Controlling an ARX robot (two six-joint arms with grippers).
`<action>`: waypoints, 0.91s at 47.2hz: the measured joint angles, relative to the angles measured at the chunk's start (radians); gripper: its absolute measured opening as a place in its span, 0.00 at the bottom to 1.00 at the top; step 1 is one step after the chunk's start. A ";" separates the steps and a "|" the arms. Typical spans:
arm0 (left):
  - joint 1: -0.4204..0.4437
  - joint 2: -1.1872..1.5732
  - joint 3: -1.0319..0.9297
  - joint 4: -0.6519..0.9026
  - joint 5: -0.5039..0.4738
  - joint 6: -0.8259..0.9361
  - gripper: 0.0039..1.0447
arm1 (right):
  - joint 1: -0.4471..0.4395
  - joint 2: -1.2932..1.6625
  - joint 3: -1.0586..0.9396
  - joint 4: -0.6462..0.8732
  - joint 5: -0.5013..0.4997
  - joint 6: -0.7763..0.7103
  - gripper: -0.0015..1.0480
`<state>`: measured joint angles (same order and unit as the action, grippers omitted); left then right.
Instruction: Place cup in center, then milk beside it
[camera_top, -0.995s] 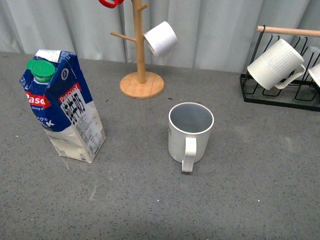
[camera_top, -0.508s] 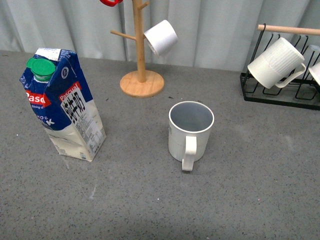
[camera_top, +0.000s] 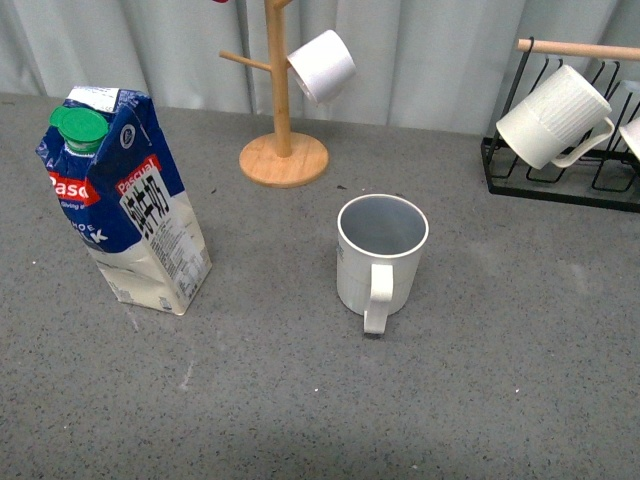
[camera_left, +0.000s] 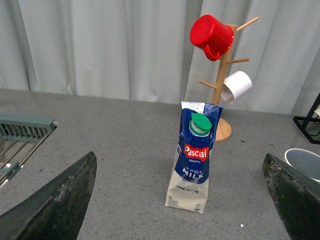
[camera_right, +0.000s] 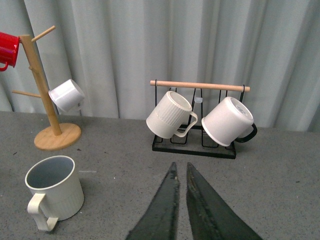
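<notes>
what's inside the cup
Nothing visible: the cup shows only its bare grey-blue inside. The near wall hides part of the bottom, so that bit cannot be checked.

Grey table (camera_top: 500, 400) — cup (camera_top: 381, 263), milk (camera_top: 125, 210), mug tree (camera_top: 284, 158), rack (camera_right: 195, 151)

An off-white ribbed cup (camera_top: 382, 262), grey-blue inside, stands out on a speckled mid-grey bench (camera_top: 300, 410). The milk carton (camera_top: 125, 200) is deep blue above and creamy white below. It has a bright green cap (camera_top: 78, 125), a red label (camera_top: 72, 188) with white lettering, and black characters on a white panel. The mug tree (camera_top: 283, 150) is pale honey-coloured wood and carries a plain white small cup (camera_top: 322, 65) and a glossy red cup (camera_left: 211, 36). A black wire rack (camera_top: 560, 185) with a light wooden bar holds a white ribbed mug (camera_top: 553, 118). A pale grey curtain (camera_top: 430, 60) falls in soft vertical folds.
</notes>
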<state>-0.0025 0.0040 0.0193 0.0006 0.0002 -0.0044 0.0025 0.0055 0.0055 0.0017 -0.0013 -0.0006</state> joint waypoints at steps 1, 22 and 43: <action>0.000 0.000 0.000 0.000 0.000 0.000 0.94 | 0.000 0.000 0.000 0.000 0.000 0.000 0.11; 0.000 0.000 0.000 0.000 0.000 0.000 0.94 | 0.000 -0.001 0.000 0.000 0.000 0.000 0.81; 0.018 0.313 0.032 0.092 0.055 -0.011 0.94 | 0.000 -0.001 0.000 0.000 0.000 0.001 0.91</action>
<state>0.0151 0.3168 0.0509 0.0921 0.0555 -0.0154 0.0025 0.0044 0.0055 0.0013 -0.0013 0.0002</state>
